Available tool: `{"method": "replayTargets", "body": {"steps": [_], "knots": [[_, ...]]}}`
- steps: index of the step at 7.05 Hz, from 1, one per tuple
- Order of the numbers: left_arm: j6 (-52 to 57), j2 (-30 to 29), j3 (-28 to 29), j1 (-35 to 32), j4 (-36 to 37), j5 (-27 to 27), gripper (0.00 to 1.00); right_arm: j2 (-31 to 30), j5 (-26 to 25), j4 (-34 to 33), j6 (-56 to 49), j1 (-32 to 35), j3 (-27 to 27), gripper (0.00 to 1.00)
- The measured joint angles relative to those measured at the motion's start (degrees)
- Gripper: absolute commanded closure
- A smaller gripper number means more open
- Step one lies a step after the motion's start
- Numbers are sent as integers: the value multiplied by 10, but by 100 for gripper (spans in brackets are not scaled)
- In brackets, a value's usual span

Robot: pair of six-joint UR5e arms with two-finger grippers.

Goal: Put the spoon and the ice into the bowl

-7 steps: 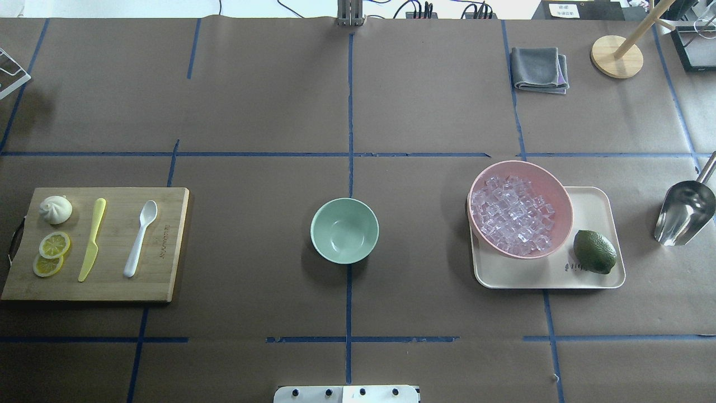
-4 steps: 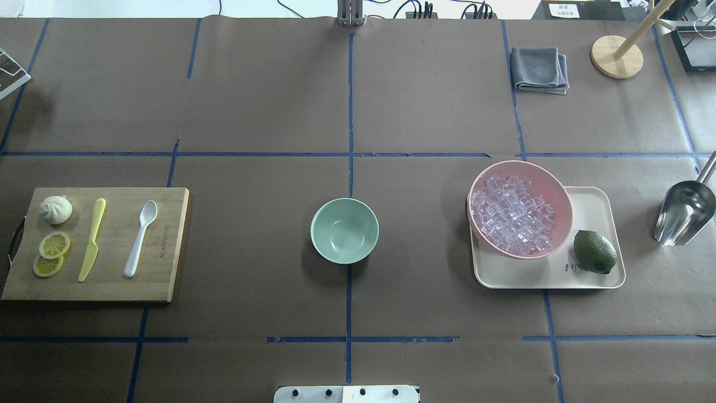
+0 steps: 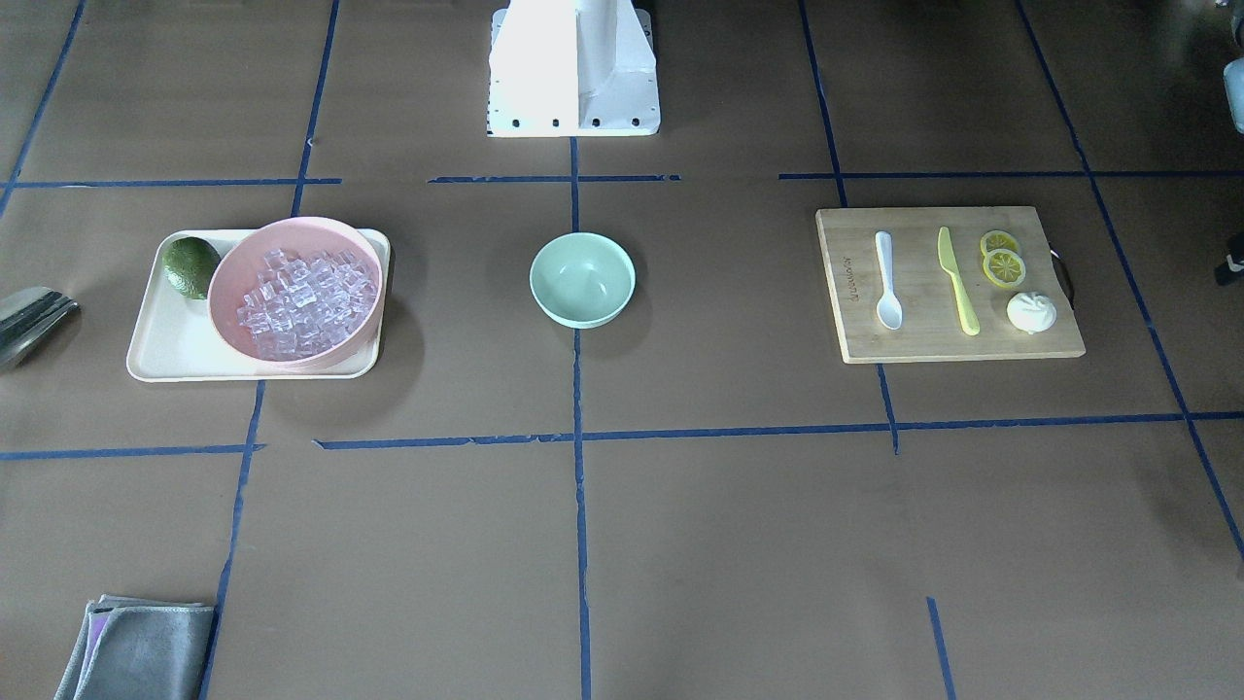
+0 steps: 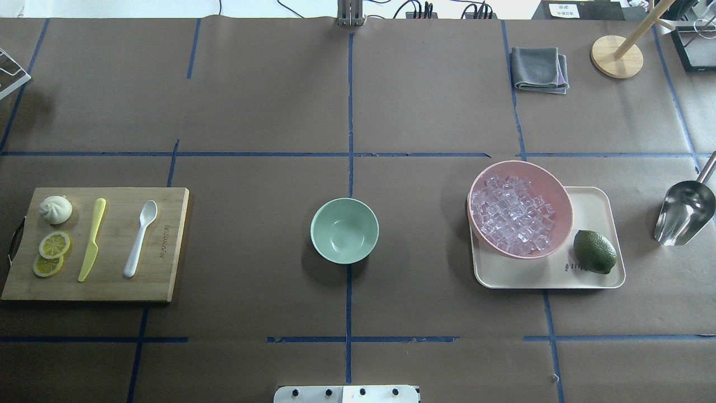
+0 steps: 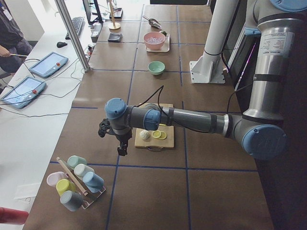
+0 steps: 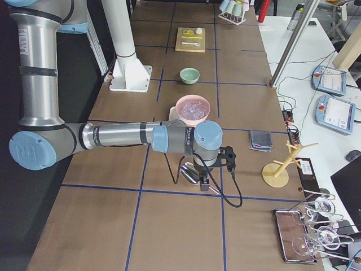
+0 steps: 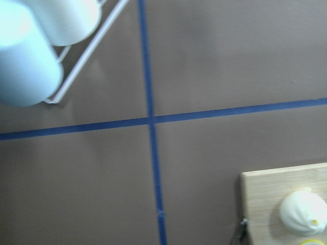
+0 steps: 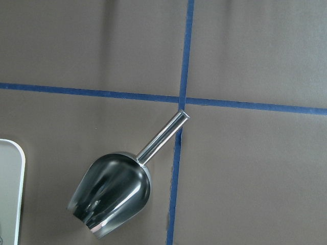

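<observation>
Many glassy ice cubes (image 4: 512,215), smooth mint bowl (image 4: 344,230), slim plastic spoon (image 4: 140,239); left gripper (image 5: 122,150), right gripper (image 6: 204,182): spread unclear.

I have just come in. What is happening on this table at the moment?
Nothing has been picked up yet. The spoon lies on the cutting board, the ice fills the pink bowl on the tray, and the mint-green bowl in the middle is empty. The left end effector hovers beyond the board's end, the right end effector above the metal scoop.
</observation>
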Motion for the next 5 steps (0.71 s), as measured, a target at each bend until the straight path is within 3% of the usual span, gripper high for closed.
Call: {"method": "replayTargets", "body": {"steps": [5], "knots": [[-285,2,-134,153,-3,6,0,-1,24,0,7,-1,3,0]]}}
